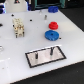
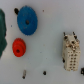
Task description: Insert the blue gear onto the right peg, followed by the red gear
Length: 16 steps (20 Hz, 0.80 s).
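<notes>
The exterior view takes in part of the white counter [image 1: 15,50]. Toward the exterior view's left and far back stands a small cream block with dark holes [image 1: 18,27]. Near the middle, close to the front, lies the grey black-rimmed plate [image 1: 45,56] with two thin dark pins rising from it; the right peg [image 1: 51,51] is the one toward the exterior view's right. Farther back and to the right of the cream block sits the red gear [image 1: 52,25], and just nearer than it the blue gear [image 1: 51,35], the two close together but apart. Both rest flat on the counter, well away from the plate. A smaller dark-blue piece [image 1: 52,8] lies at the far edge.

The wrist view shows neither the plate nor its pins. It does show the blue gear [image 2: 27,21] and red gear [image 2: 19,47] from above, each with its centre hub, and the cream block [image 2: 70,51] with its rows of holes in closer detail. Only a bit of the pincer appears, at the wrist view's left edge, so I cannot tell whether it is released or clenched.
</notes>
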### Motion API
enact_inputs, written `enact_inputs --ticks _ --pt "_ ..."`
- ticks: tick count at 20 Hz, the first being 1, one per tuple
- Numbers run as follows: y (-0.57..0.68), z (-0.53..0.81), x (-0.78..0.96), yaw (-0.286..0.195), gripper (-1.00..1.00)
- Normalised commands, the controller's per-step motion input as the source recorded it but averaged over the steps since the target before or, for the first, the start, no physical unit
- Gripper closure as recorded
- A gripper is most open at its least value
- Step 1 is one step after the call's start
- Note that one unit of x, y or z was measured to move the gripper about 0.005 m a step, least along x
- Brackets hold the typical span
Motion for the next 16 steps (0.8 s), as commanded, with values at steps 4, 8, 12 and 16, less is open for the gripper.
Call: enact_inputs --ticks 4,8,12,16 --pt "0.55 -0.26 -0.43 0.000 -1.00" --pt "0.57 -0.30 -0.34 0.000 -1.00" --pt "0.42 -0.45 -0.21 0.000 -1.00" --pt "0.28 -0.54 -0.13 0.000 -1.00"
